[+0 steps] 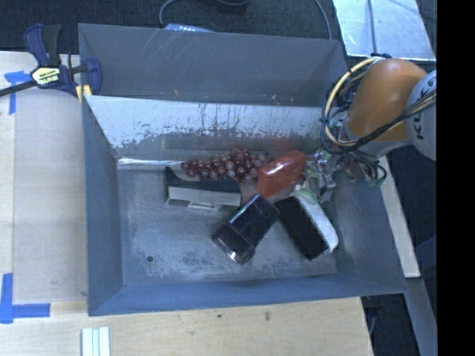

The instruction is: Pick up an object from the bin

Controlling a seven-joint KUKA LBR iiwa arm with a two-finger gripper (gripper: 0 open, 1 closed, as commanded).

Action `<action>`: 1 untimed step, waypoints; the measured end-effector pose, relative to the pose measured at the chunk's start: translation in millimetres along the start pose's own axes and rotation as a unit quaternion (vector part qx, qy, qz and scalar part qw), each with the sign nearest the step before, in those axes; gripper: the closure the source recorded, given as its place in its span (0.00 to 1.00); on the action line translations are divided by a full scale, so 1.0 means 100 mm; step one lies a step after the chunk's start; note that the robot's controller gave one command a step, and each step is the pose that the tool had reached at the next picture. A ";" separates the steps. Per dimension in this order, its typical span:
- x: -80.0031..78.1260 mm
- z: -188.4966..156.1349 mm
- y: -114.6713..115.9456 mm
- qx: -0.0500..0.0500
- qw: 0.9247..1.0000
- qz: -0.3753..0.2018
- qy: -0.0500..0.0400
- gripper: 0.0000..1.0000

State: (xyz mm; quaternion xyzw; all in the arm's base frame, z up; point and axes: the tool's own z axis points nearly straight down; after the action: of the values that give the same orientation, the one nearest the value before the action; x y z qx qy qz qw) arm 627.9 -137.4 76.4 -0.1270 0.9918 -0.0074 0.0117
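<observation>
Camera view: pincer (323, 175) sits low by the bin's (100, 221) right wall; apart or together, cannot tell. A red glossy lump (282, 172) lies just beside it, inward, and a black-and-white block (308, 227) near, frontward. Approach step, I judge. Next: centre over the lump, then clamp.

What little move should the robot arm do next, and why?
Probably a small shift toward the view's left and down onto the red rounded thing. The gripper sits by the bin's right wall, right beside it, so that is the nearest thing. It lies on top, between the dark grapes and the black-and-white block, so nothing covers it.
</observation>
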 end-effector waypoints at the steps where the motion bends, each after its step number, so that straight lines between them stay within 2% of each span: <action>1: 0.00 0.00 0.00 0.000 1.000 0.000 0.000 1.00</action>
State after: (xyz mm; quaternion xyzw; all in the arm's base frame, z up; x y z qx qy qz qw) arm 627.9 -137.2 76.3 -0.1272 0.9918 -0.0074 0.0117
